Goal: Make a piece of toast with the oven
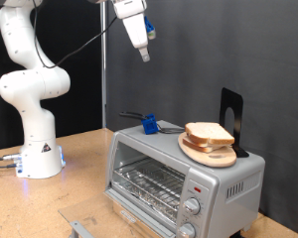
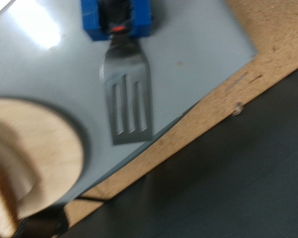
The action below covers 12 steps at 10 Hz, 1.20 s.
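The silver-grey oven (image 1: 179, 177) stands on the wooden table at the exterior view's lower right, with its glass door lowered open and the wire rack showing inside. On its flat top lies a round wooden plate (image 1: 201, 152) carrying two stacked slices of toast (image 1: 210, 134). My gripper (image 1: 143, 54) hangs high in the air above the oven's left end, pointing down and touching nothing. In the wrist view my fingers do not show. That view looks down on the oven top (image 2: 204, 45), the plate (image 2: 40, 149) and a sliver of the toast (image 2: 0, 183).
A metal spatula (image 2: 126, 99) with a black handle, set in a blue block (image 1: 148, 124), lies on the oven top beside the plate. A black upright stand (image 1: 231, 119) rises behind the toast. Two round knobs (image 1: 193, 207) sit on the oven's front right. The handle of the open oven door shows in front.
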Tool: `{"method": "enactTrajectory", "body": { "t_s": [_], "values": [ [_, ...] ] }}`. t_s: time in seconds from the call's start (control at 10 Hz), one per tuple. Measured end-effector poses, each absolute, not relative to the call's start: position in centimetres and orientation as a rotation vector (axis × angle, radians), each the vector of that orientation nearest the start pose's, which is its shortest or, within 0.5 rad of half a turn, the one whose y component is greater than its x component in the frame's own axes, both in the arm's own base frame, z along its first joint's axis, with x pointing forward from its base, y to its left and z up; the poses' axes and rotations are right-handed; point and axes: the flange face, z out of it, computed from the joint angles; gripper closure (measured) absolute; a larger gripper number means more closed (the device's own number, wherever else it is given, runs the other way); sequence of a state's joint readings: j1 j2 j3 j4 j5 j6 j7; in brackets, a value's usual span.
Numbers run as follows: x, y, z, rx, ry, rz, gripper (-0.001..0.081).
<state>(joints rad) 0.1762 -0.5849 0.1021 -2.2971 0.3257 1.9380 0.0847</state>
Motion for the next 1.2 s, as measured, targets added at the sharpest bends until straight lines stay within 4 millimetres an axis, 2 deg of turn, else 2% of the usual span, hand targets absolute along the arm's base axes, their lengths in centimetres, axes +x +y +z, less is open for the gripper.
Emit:
{"method": "enactTrajectory", "body": {
  "t_s": [0.3,0.9,1.2],
  "values": [
    [37.1,13.7,58.3,-2.848,-0.131,-0.238,0.0006],
    [38.3,15.0,50.0,-2.928,-0.164,-0.274,0.0006],
    [38.7,14.9,46.8,-2.947,-0.184,-0.356,0.0006]
  ]
}}
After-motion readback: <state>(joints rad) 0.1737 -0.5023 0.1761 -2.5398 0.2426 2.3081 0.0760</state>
